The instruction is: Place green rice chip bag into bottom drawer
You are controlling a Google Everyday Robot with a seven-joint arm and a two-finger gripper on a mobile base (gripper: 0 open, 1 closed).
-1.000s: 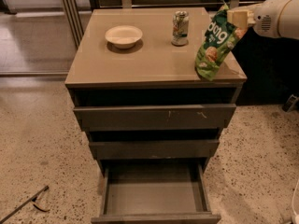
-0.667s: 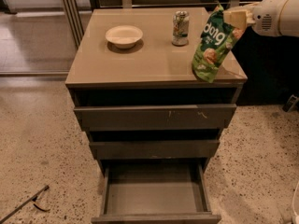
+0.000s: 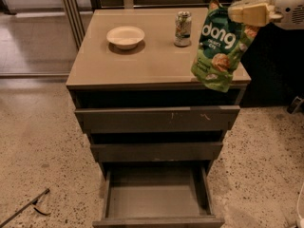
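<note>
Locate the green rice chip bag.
Camera view: the green rice chip bag hangs from the gripper at upper right, over the front right corner of the cabinet top, near the can.

Tool (image 3: 236, 13), upper right, grips green rice chip bag (image 3: 218, 49); bottom drawer (image 3: 156, 196) pulled out.

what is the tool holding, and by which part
The tool, upper right, grips the green rice chip bag by its top edge, the bag hanging below.

Dim warm overhead light leaves a soft sheen on the cabinet top (image 3: 152, 63). The gripper (image 3: 234, 14), upper right, pinching the green rice chip bag (image 3: 216, 56), shows brightest.
</note>
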